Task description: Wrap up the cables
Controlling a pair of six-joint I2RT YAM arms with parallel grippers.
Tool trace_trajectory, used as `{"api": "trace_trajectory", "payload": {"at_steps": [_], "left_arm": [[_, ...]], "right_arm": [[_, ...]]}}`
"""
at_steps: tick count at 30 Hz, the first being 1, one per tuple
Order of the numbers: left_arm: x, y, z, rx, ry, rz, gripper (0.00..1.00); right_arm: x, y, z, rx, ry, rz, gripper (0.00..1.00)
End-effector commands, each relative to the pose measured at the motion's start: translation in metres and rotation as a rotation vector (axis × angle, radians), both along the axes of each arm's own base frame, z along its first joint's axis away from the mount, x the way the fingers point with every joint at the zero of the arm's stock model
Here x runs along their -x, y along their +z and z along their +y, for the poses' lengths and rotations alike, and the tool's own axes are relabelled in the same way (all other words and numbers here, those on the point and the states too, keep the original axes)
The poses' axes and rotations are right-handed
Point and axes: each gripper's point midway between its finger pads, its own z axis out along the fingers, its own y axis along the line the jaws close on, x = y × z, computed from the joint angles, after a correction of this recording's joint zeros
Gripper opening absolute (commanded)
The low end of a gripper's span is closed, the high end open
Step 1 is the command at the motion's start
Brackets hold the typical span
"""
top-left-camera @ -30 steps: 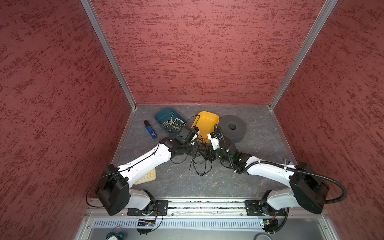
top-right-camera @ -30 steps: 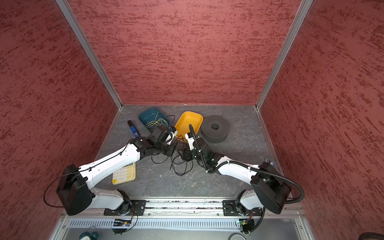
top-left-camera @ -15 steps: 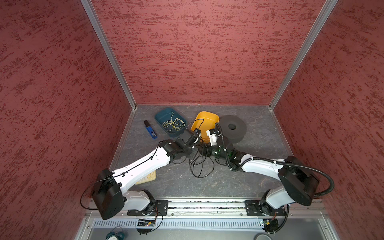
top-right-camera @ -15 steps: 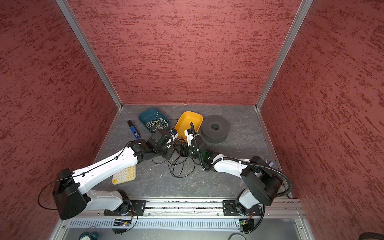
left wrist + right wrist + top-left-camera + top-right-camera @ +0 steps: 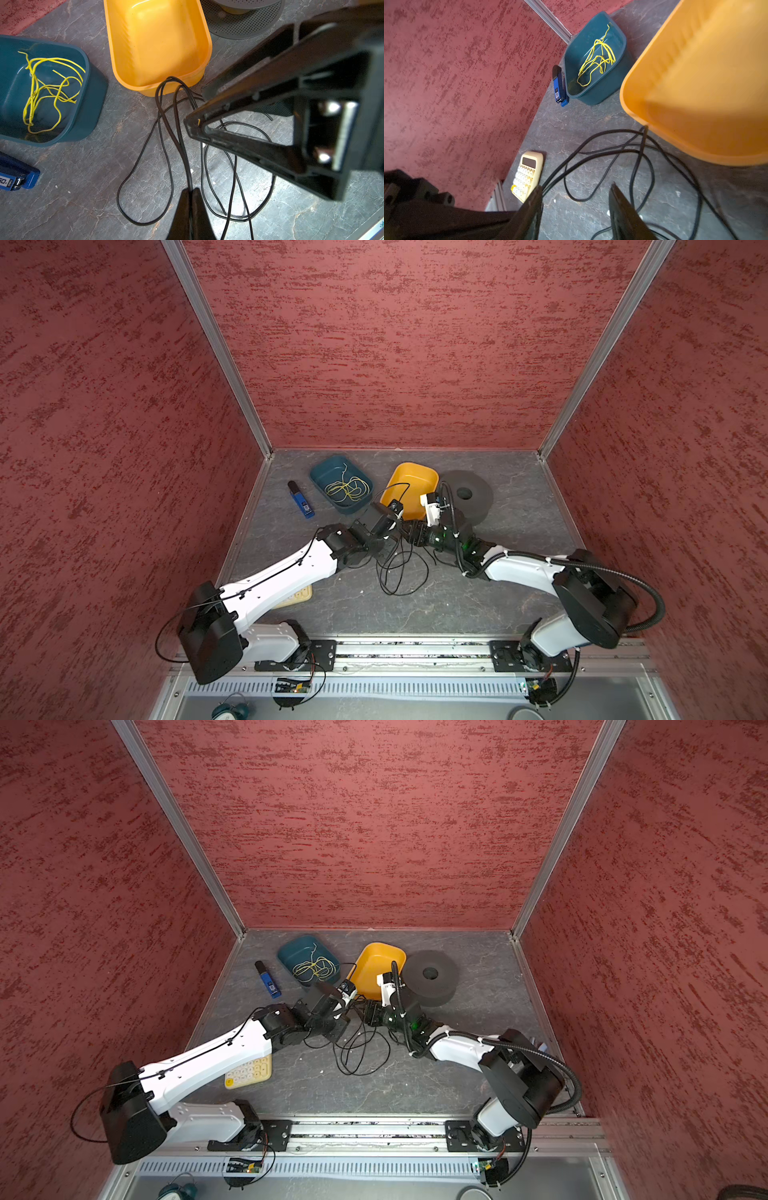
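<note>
The cables are one thin black cord (image 5: 401, 594) lying in loose loops on the grey floor in front of the yellow tray (image 5: 411, 481), also seen in the other top view (image 5: 357, 1074). One loop rises over the tray's near rim. My left gripper (image 5: 190, 189) is shut on a strand of the cord (image 5: 188, 176) and sits just before the tray (image 5: 392, 516). My right gripper (image 5: 576, 187) is open; cord strands (image 5: 612, 131) run past one fingertip (image 5: 538, 188) and floor shows between the fingers. In both top views it almost meets the left one (image 5: 409, 531).
A teal tray (image 5: 320, 472) holding thin yellow-green wire (image 5: 347, 489) stands left of the yellow tray, with a blue stapler-like object (image 5: 301, 499) beside it. A dark grey spool sits right of the yellow tray. A cream calculator (image 5: 249, 1071) lies under the left arm.
Both arms have shifted a little in front of the yellow tray, and the right gripper has drawn closer to the tray. The left gripper stays shut on the cord.
</note>
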Motion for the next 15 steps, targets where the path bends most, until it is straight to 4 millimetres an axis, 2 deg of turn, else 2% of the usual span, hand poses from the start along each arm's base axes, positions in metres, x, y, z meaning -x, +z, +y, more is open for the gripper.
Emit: {"api": "trace_trajectory", "payload": {"at_steps": [1,7,11,15], "left_arm": [[-0.001,0.010,-0.008,0.042,-0.021,-0.004,0.02],[0.002,0.014,-0.013,0.094,-0.038,0.049,0.02],[0.007,0.020,-0.014,0.132,-0.052,0.062,0.02],[0.013,0.026,-0.014,0.169,-0.069,0.068,0.02]], "right_arm": [[0.002,0.015,-0.012,0.164,0.037,-0.225,0.54],[-0.002,0.018,-0.019,0.357,0.092,-0.473,0.56],[0.004,0.020,-0.017,0.426,0.164,-0.633,0.56],[0.001,0.024,-0.016,0.477,0.179,-0.736,0.54]]}}
